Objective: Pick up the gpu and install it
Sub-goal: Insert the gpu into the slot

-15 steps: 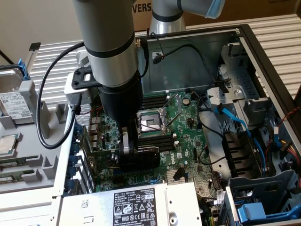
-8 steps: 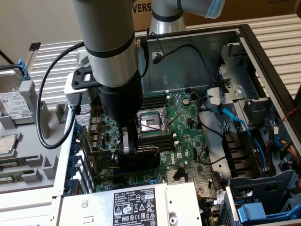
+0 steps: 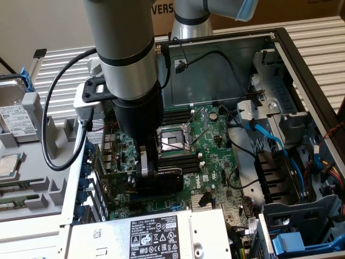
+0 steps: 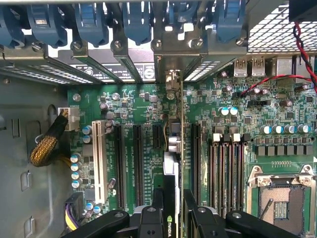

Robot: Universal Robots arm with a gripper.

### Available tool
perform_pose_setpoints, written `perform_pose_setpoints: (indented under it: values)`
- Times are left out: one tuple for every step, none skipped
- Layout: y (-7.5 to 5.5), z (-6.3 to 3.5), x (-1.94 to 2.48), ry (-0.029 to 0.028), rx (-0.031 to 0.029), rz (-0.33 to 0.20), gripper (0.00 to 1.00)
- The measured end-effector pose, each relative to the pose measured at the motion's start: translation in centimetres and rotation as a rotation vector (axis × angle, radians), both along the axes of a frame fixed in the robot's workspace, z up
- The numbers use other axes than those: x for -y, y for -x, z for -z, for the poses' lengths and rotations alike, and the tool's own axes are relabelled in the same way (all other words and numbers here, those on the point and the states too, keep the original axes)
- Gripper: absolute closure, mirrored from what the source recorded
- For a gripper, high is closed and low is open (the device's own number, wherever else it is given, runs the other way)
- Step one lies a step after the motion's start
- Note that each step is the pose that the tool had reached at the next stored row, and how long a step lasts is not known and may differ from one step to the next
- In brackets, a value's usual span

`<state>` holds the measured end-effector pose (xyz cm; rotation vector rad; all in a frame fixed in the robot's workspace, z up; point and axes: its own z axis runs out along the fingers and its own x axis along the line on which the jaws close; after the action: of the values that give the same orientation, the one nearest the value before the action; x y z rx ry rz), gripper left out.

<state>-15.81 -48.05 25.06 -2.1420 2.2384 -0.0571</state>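
The gpu shows its black cooler shroud low over the large green motherboard inside the open computer case. My gripper is shut on it from above. In the wrist view the gpu appears edge-on, standing on its long edge between the black expansion slots, with its silver bracket end up against the case's rear slot openings. My gripper has a black finger pressed to each side of the card. Whether the card's edge is down in a slot is hidden.
An open CPU socket sits just beyond the card, with memory slots beside it. Blue slot latches line the case's rear wall. A power supply lies at the front. Blue cables and drive cages fill the exterior view's right.
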Motion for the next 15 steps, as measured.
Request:
perform_pose_setpoints:
  values:
    - [0.0,0.0,0.0,0.0,0.0,0.0,0.74]
    - [0.0,0.0,0.0,0.0,-0.0001,0.0,0.74]
    - [0.0,0.0,0.0,0.0,0.0,0.0,0.74]
    - [0.0,0.0,0.0,0.0,0.0,0.0,0.74]
    - [0.0,0.0,0.0,0.0,0.0,0.0,0.74]
    - [0.0,0.0,0.0,0.0,0.0,0.0,0.74]
    - [0.0,0.0,0.0,0.0,0.0,0.0,0.74]
    - [0.0,0.0,0.0,0.0,0.0,0.0,0.74]
    - [0.0,0.0,0.0,0.0,0.0,0.0,0.74]
    - [0.01,0.0,0.0,0.0,-0.0005,0.0,0.73]
    - [0.03,0.04,0.0,-0.0007,0.0,0.0,0.73]
    - [0.03,0.03,0.0,-0.0005,0.0003,0.0,0.67]
    - [0.01,0.02,0.0,-0.0003,0.0002,0.0,0.6]
    - [0.0,0.0,0.0,-0.0001,0.0,0.0,0.6]
    - [0.0,0.0,0.0,0.0,-0.0001,0.0,0.6]
